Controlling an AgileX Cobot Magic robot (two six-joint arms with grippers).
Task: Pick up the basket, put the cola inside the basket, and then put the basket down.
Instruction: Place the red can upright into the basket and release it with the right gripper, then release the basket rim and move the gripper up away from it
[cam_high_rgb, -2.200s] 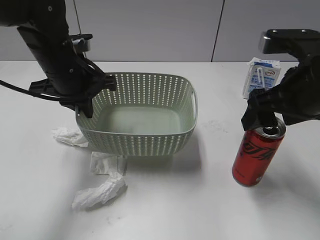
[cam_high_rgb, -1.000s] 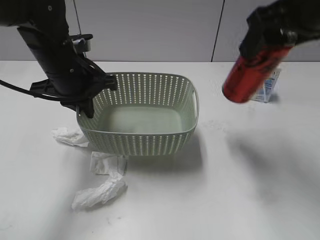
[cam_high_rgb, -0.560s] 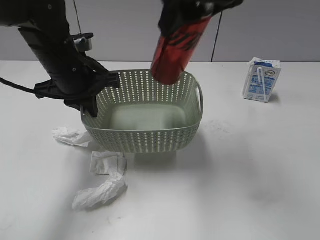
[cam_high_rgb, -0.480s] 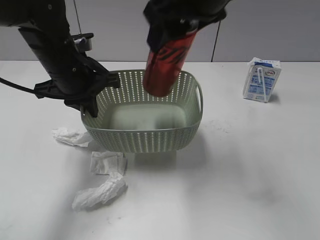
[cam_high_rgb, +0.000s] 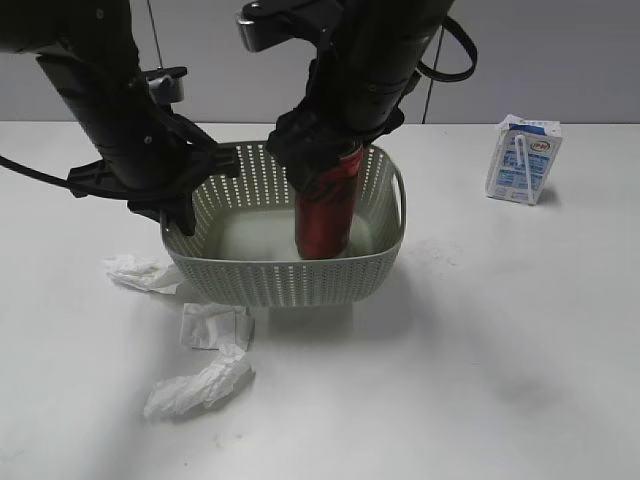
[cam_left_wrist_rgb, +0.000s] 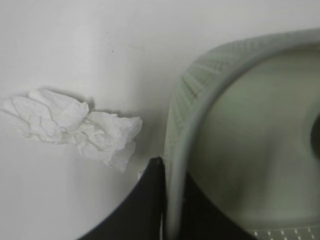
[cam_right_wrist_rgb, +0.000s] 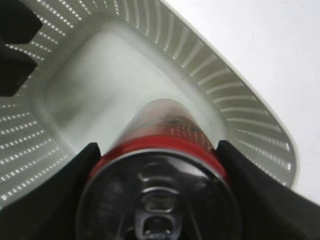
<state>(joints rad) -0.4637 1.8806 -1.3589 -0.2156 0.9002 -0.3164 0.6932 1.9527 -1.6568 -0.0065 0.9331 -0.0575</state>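
Observation:
The pale green basket (cam_high_rgb: 290, 278) is held at its left rim by my left gripper (cam_high_rgb: 178, 205), which is shut on the wall; the left wrist view shows the rim (cam_left_wrist_rgb: 175, 165) pinched between the jaws (cam_left_wrist_rgb: 172, 172). My right gripper (cam_high_rgb: 325, 160) is shut on the top of the red cola can (cam_high_rgb: 325, 215) and holds it upright inside the basket, its base near the floor. In the right wrist view the can's silver top (cam_right_wrist_rgb: 160, 195) fills the space between the jaws (cam_right_wrist_rgb: 159, 172), with the basket floor (cam_right_wrist_rgb: 95, 95) below.
A blue-and-white drink carton (cam_high_rgb: 522, 160) stands at the back right. Crumpled white tissues lie left of and in front of the basket (cam_high_rgb: 200, 380), one also in the left wrist view (cam_left_wrist_rgb: 75, 125). The white table (cam_high_rgb: 500, 380) spreads around.
My right gripper has carried the cola from the right over the basket and lowered it inside. The left gripper has kept its hold on the basket rim.

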